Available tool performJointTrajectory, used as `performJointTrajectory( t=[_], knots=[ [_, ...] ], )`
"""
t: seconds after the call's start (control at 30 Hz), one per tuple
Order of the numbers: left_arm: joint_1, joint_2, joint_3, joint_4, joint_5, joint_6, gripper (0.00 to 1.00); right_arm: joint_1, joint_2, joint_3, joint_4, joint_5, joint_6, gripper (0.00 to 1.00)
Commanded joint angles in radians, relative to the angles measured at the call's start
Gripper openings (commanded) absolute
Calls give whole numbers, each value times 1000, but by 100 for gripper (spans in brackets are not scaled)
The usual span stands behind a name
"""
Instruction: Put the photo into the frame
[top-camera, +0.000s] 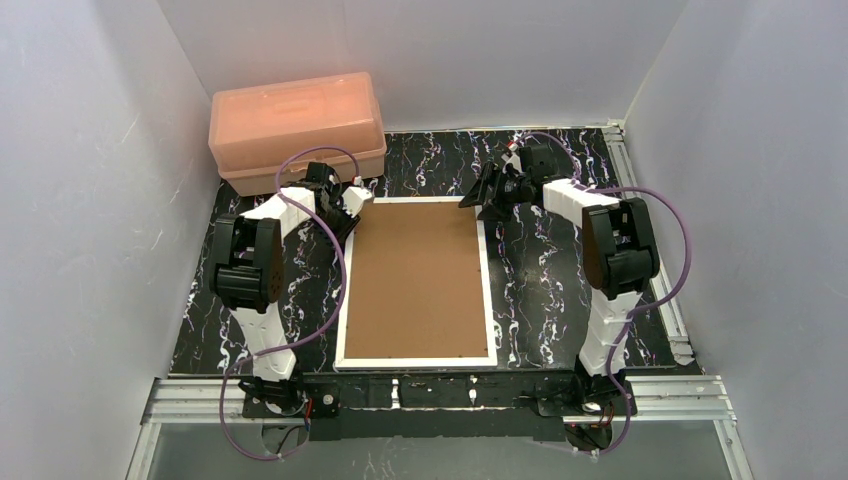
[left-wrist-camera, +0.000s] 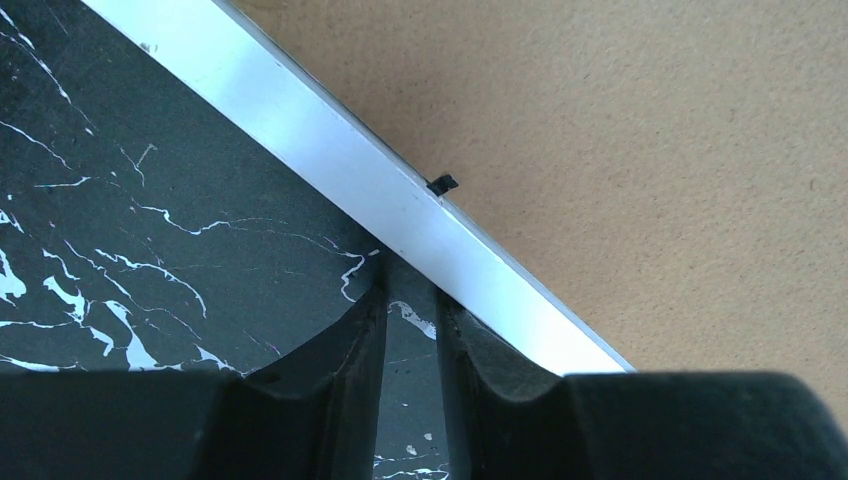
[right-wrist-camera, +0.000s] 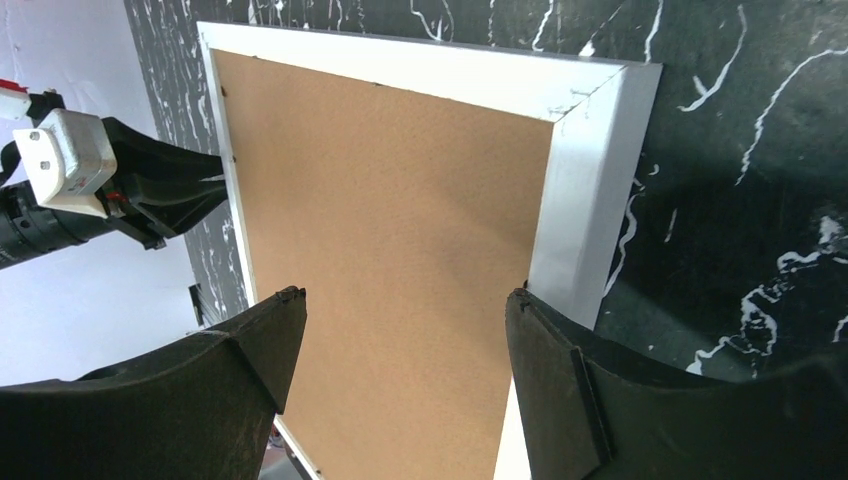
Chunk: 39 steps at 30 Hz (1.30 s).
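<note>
The white frame (top-camera: 341, 300) lies flat on the table with the brown backing board (top-camera: 415, 280) filling it. The photo is not in view. My left gripper (top-camera: 350, 215) is low at the frame's far left corner. In the left wrist view its jaws (left-wrist-camera: 412, 300) are nearly together and empty, on the table just beside the frame's white edge (left-wrist-camera: 330, 150), near a small black tab (left-wrist-camera: 441, 184). My right gripper (top-camera: 480, 195) is open and empty over the far right corner (right-wrist-camera: 585, 180), with the board (right-wrist-camera: 390, 180) between its fingers.
A salmon-pink plastic box (top-camera: 295, 125) stands at the back left, just behind the left gripper. The table is black marble-patterned (top-camera: 540, 290). White walls enclose three sides. Metal rails run along the right and near edges (top-camera: 680, 350).
</note>
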Motion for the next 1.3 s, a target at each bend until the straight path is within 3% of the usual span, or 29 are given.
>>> performJointTrajectory(
  t=[0.0, 1.27],
  knots=[
    [1, 31, -1, -18, 13, -4, 24, -11, 29, 46, -17, 8, -42, 81],
    [-32, 38, -17, 1, 11, 1, 24, 45, 55, -71, 19, 28, -17, 80]
  ],
)
